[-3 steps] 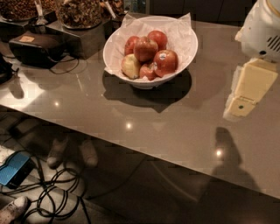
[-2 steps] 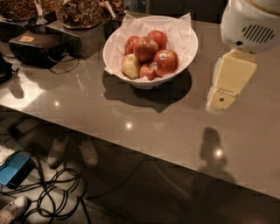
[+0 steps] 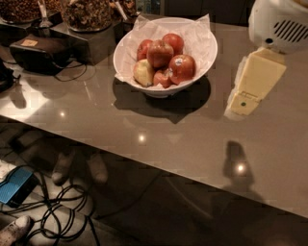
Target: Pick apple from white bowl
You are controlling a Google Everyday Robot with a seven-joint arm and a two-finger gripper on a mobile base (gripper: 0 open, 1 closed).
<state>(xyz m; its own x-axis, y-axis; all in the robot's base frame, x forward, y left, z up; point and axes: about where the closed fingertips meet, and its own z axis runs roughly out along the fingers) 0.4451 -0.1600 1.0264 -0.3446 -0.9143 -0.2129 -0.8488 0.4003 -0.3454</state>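
The white bowl (image 3: 204,55), lined with crumpled white paper, stands at the back middle of the grey table. It holds several apples. The dark red apple (image 3: 160,53) with no sticker lies on top near the middle. A red apple with a white sticker (image 3: 182,68) is to its right, and a pale yellow-green apple (image 3: 144,72) is at the front left. My gripper (image 3: 241,104), with cream-coloured fingers (image 3: 255,79) pointing down under a white wrist housing (image 3: 281,24), hangs above the table to the right of the bowl, apart from it.
A black box (image 3: 41,53) with a cable and clear containers of nuts (image 3: 86,12) stand at the back left. The table's front edge (image 3: 144,166) runs diagonally. Below it on the floor lie cables (image 3: 62,211), a blue object (image 3: 14,185) and shoes (image 3: 62,166).
My gripper has moved left from the table's right edge toward the bowl. The bowl and the apples have not moved.
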